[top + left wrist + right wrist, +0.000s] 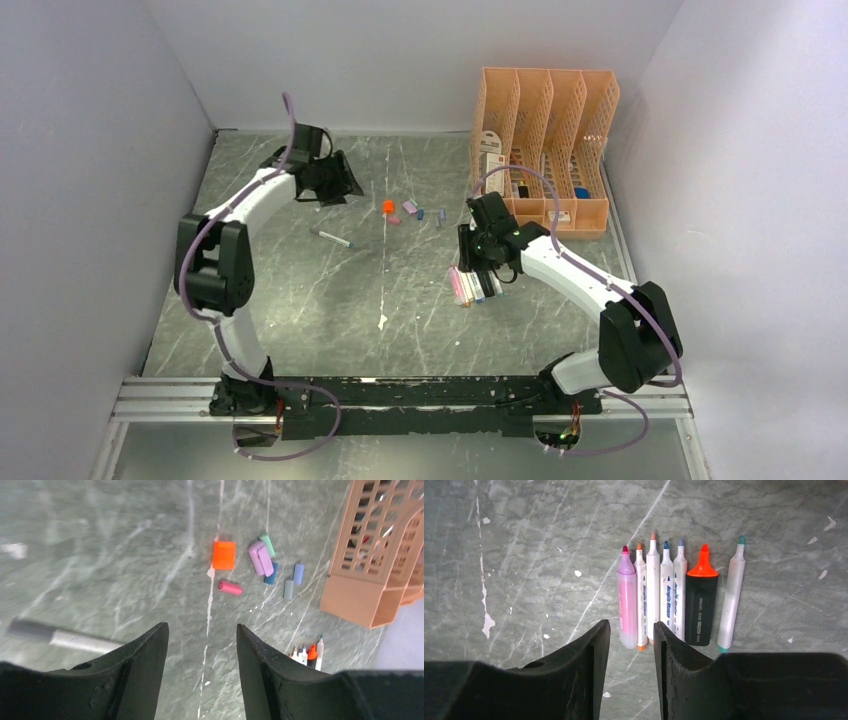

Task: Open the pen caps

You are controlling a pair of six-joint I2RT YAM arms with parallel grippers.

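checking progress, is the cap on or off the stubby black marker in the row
Off. The black marker shows its bare orange tip in the right wrist view; an orange cap lies loose elsewhere.

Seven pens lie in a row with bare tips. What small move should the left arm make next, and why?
Probably swing the left gripper toward the lone pen and lower onto it. Its jaws stand open and empty, and that pen lies apart from the row of pens, its grey end seemingly still capped.
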